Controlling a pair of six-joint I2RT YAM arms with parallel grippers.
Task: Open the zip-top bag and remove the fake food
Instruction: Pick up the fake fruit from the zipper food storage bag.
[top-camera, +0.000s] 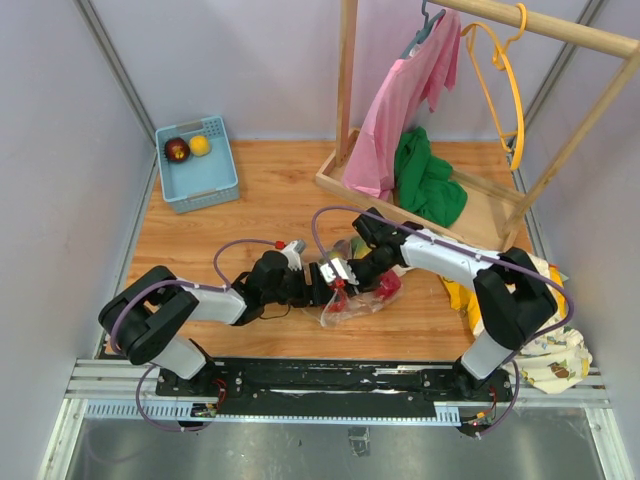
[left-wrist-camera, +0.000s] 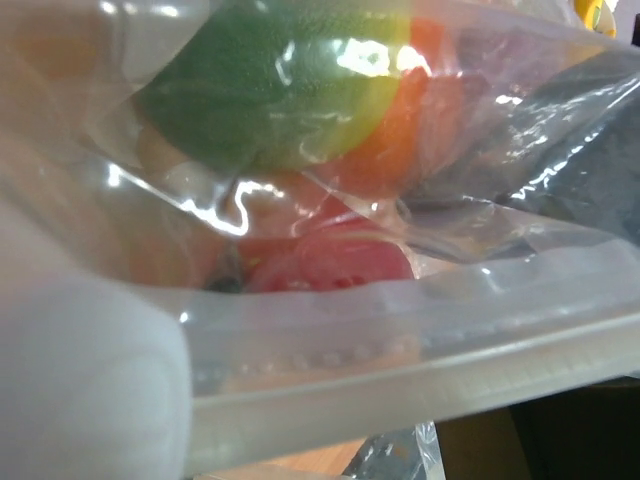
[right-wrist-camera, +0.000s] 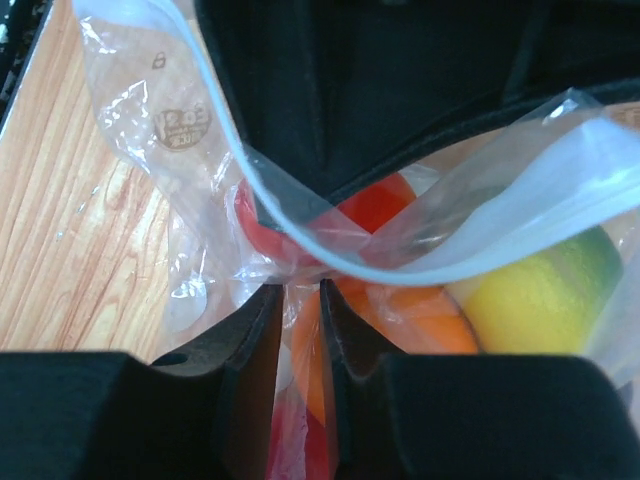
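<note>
Zip-top bag (top-camera: 358, 298) lay on the wooden table (top-camera: 270, 205), on the near side of the wooden rack (top-camera: 346, 90), between the rack's base and the arms, with both grippers meeting at it. Through the clear plastic the fake food (right-wrist-camera: 540, 292) showed inside: a yellow-and-green piece, an orange one beside it and a red one behind. The white zip strip (left-wrist-camera: 450, 345) ran across the left wrist view close to the lens and curved in a loop across the right wrist view.

The right gripper (right-wrist-camera: 298, 300) had its fingers pressed almost together, a fold of the zip-top bag pinched in the narrow gap just under the strip. The left gripper (top-camera: 315, 287) sat against the bag's end farthest from the rack. Its own camera showed only plastic, fruit and a pale blur at lower left, so I cannot tell whether its fingers were spread or gripping.

A pink garment (top-camera: 405, 110) hung from the rack on a hanger, and a green cloth (top-camera: 430, 185) lay heaped on the rack's base. An orange hanger (top-camera: 505, 95) hung from the top bar. Well to the left of the rack stood a blue basket (top-camera: 215, 180) holding a dark red fruit (top-camera: 177, 150) touching a yellow one (top-camera: 200, 145). On the near right of the rack, beside the right arm, a yellow-and-white cloth (top-camera: 545, 345) draped at the table's edge.
</note>
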